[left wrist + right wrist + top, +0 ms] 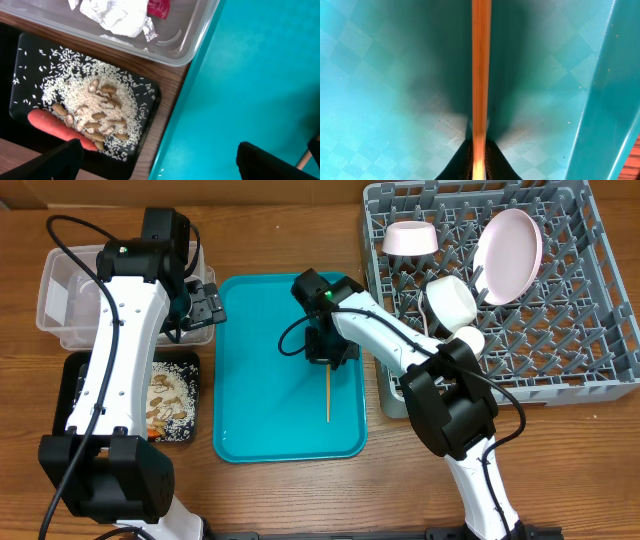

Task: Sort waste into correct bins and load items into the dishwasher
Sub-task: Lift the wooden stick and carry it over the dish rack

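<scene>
Right claw (328,360) pinches the chopstick (328,395) on the teal tray (260,380) — left claw (165,164) gapes empty beside the black tray (151,107).

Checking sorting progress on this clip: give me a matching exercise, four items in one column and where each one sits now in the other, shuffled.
Items:
1. chopstick
2. carrot
3. napkin
4. plate

Places:
A. clear tub
B. grey rack
C. teal tray
D. black tray

Pairs: 1-C, 2-D, 3-A, 4-B
</scene>
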`<state>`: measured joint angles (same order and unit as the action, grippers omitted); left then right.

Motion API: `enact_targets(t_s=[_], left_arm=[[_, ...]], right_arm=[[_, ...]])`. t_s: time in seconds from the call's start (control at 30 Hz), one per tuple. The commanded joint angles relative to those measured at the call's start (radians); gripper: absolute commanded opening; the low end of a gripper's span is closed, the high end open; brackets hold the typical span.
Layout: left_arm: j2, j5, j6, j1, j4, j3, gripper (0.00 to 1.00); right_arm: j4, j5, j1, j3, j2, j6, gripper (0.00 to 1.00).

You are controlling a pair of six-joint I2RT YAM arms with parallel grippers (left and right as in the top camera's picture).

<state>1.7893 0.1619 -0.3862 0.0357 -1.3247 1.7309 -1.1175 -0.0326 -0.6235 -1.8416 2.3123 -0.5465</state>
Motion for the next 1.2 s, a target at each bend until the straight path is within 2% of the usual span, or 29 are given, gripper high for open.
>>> enact_targets(t_s=[0.0, 0.13, 0.47, 0.6, 1.03, 1.17], left_arm=[[-0.031, 0.013, -0.011, 0.0, -0.002, 0.024, 1.0], [-0.031, 0.013, -0.01, 0.0, -0.003, 0.024, 1.0], [-0.031, 0.013, -0.011, 0.0, -0.003, 0.024, 1.0], [-0.031, 0.013, -0.01, 0.0, -0.003, 0.024, 1.0], [-0.031, 0.013, -0.011, 0.0, -0.002, 0.024, 1.0], [-0.031, 0.013, -0.011, 0.0, -0.002, 0.024, 1.0]], right_arm=[[0.009, 0.012, -0.008, 0.035, 0.021, -0.001, 0.09], [0.009, 0.012, -0.008, 0.035, 0.021, -0.001, 0.04], [-0.039, 0.012, 0.013, -0.03, 0.02, 0.0, 0.04], [-0.093, 0.012, 0.027, -0.112, 0.018, 0.014, 0.04], [-0.363, 0.017, 0.053, -0.481, 0.005, 0.212, 0.04], [-0.437, 0.094, 0.091, -0.555, 0.003, 0.218, 0.04]])
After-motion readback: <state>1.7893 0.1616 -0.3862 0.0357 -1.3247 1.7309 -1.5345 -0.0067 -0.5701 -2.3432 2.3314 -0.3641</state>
